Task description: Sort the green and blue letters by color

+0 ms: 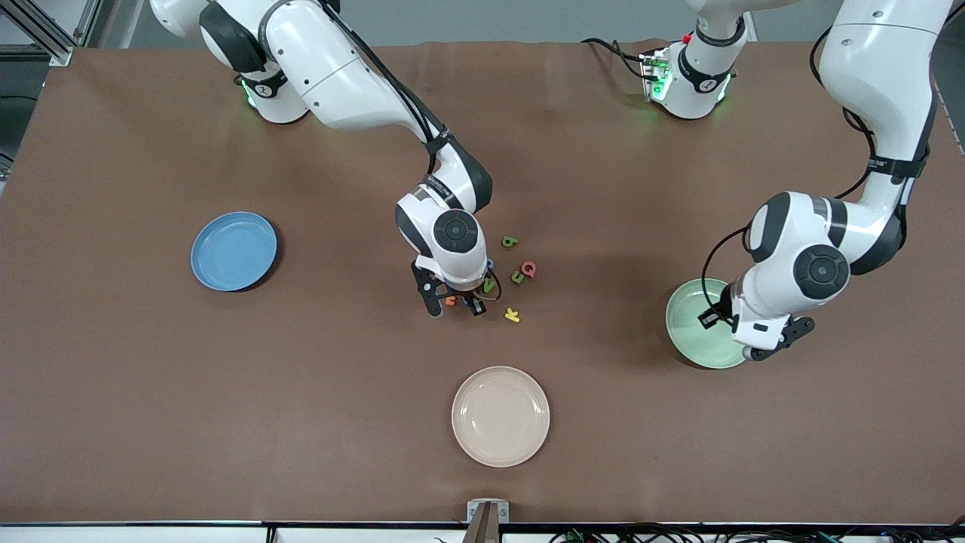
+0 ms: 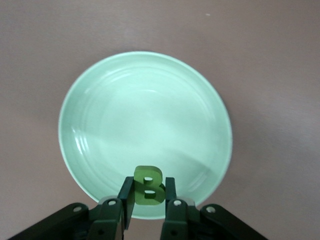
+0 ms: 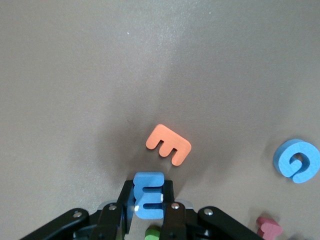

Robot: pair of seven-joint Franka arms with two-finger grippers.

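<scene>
Your green B [image 2: 148,185] sits pinched by its side edges between the fingers of the left gripper [image 2: 147,201], over the rim of the green plate [image 2: 100,100] at the left arm's end of the table. The right gripper [image 3: 148,204] is closed around a blue E [image 3: 148,194], low among the loose letters mid-table, with an orange E [image 3: 168,144] just beside it and a blue G [image 3: 297,160] a little way off.

Expect these letters to be very light, soft foam: they should squash a little rather than crack, and a gentle pinch is likely enough. Take each across its two side edges near the middle, as both are held now; a grip on a thin leg may let it twist.

More letters, including a green b [image 1: 510,242], lie by the right gripper. The blue plate [image 1: 234,250] waits toward the right arm's end.
</scene>
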